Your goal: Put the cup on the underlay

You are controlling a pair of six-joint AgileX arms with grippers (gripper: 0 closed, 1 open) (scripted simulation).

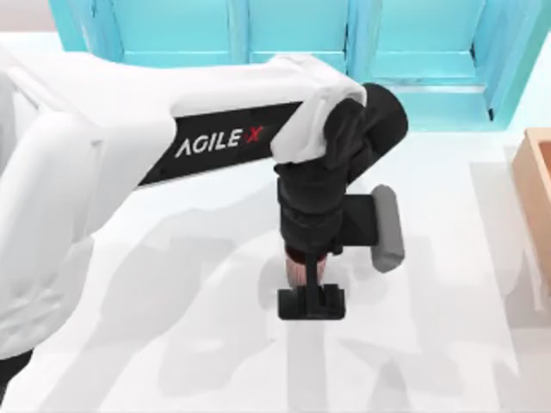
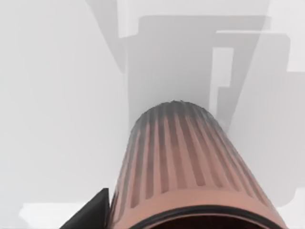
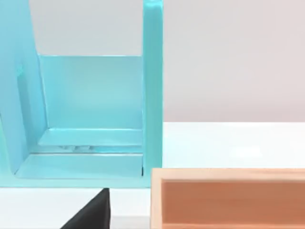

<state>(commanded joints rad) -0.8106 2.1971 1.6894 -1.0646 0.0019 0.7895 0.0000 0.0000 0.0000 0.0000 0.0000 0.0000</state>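
Left gripper [image 1: 303, 274] mid-table, open around the cup [image 2: 186, 167]: ribbed reddish-brown tumbler, dark rim. Smooth white table [image 1: 448, 344]. Right gripper's state: can't tell.

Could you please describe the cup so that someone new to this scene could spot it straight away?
Follow the white left arm to the left gripper near the table's middle. The cup sits right there, mostly hidden under the wrist from above. It is a handleless reddish-brown tumbler with fine vertical ribs.

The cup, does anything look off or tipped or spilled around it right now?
Nothing stands out. The cup sits between the left gripper's fingers on the white table, intact, with no spill visible.
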